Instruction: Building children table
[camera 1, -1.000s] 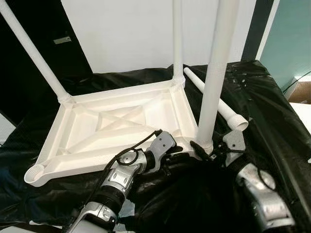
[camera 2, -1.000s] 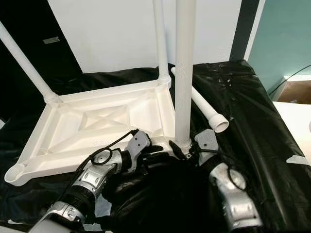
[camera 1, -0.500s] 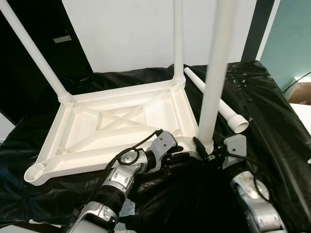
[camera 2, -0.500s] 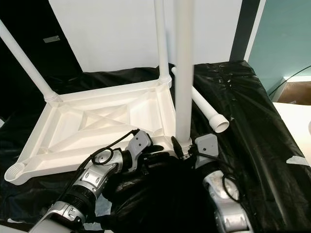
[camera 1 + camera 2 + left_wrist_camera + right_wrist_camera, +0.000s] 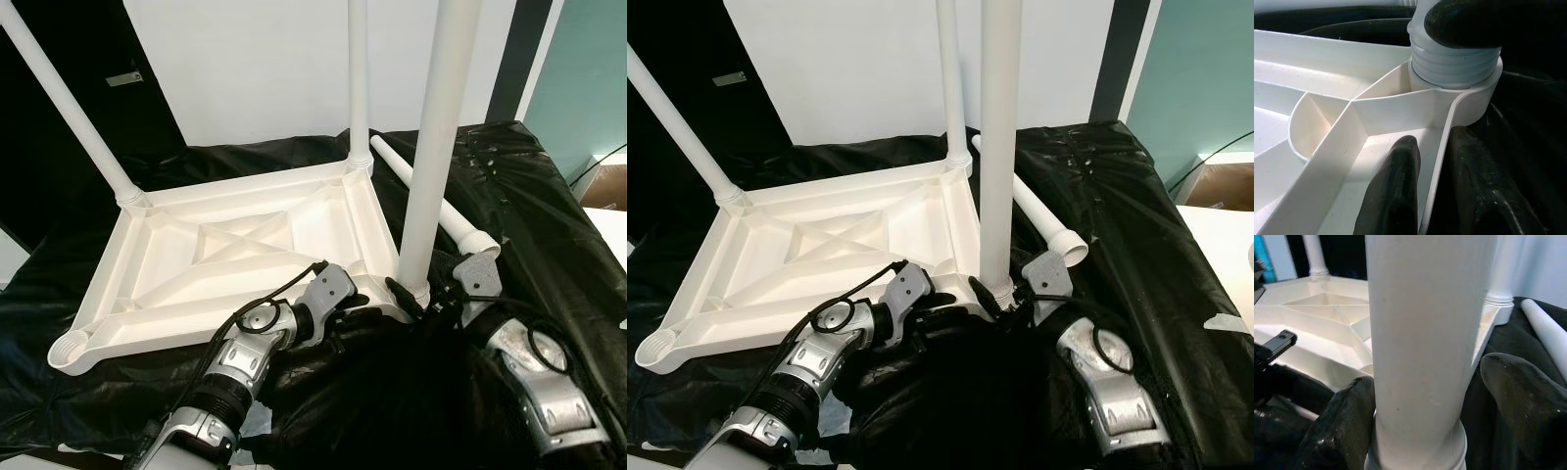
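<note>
The white children's table top [image 5: 235,245] lies upside down on a black sheet [image 5: 529,196]. Three white legs stand in its corners: far left [image 5: 69,98], far right [image 5: 359,78] and near right [image 5: 431,147]. The near-left socket [image 5: 69,348] is empty. A loose fourth leg [image 5: 458,227] lies on the sheet to the right. My left gripper [image 5: 1435,139] is shut on the table's rim beside the near-right corner, one finger inside and one outside. My right gripper [image 5: 1432,372] is open around the base of the near-right leg.
Behind the table are a white wall [image 5: 255,69], a dark door [image 5: 118,88] on the left and a teal wall [image 5: 588,78] on the right. A pale surface [image 5: 1225,255] borders the sheet at the right. The sheet bunches up in front of my arms.
My right wrist has swung up and to the right around the near-right leg's base, fingers still around it. The left gripper and the table top have stayed put.
</note>
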You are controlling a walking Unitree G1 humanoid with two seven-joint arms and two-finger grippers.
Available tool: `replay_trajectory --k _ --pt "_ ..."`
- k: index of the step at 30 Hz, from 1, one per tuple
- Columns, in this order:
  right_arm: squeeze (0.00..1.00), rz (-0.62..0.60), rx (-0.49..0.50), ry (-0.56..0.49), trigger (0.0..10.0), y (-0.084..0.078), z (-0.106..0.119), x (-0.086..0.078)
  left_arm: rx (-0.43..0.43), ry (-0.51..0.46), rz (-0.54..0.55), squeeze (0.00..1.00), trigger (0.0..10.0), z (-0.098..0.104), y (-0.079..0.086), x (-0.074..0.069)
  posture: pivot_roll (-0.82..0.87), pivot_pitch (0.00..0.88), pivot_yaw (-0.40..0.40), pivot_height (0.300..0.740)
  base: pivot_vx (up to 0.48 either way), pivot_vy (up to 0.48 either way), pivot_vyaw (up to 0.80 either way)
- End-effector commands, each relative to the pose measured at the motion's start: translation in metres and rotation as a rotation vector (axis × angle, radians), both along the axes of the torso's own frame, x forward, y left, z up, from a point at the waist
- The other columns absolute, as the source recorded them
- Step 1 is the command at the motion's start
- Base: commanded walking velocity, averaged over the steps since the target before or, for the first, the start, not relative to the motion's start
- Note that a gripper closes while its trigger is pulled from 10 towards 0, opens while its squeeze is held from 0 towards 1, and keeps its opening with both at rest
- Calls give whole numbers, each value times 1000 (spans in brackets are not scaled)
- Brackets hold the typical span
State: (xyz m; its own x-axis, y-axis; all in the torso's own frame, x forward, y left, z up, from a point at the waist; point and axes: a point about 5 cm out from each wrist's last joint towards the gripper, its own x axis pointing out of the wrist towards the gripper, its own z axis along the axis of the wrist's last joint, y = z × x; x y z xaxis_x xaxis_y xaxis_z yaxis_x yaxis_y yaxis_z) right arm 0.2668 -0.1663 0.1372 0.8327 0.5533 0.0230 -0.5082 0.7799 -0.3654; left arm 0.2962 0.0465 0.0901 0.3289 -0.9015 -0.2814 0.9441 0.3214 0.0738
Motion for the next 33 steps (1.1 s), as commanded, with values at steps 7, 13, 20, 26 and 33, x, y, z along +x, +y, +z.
replay_trajectory --k 7,13,20,26,33 --pt "0 63 -91 84 0 -21 0 11 69 120 17 0 10000 -28 8 -8 -62 0 95 740 0 0 0" --pt "0 86 -85 108 0 -22 -3 9 69 121 12 0 10000 -27 7 -8 -62 0 95 740 0 0 0" --pt "0 9 24 149 0 -11 -18 -4 61 122 6 0 10000 -27 4 -9 -64 0 97 740 0 0 0" --pt "0 -314 191 77 0 -6 -25 -17 56 119 11 0 10000 -25 3 -6 -61 0 91 740 0 0 0" --pt "0 -378 176 28 1333 -3 -26 -21 59 117 16 0 10000 -25 5 -5 -66 0 94 740 0 0 0"
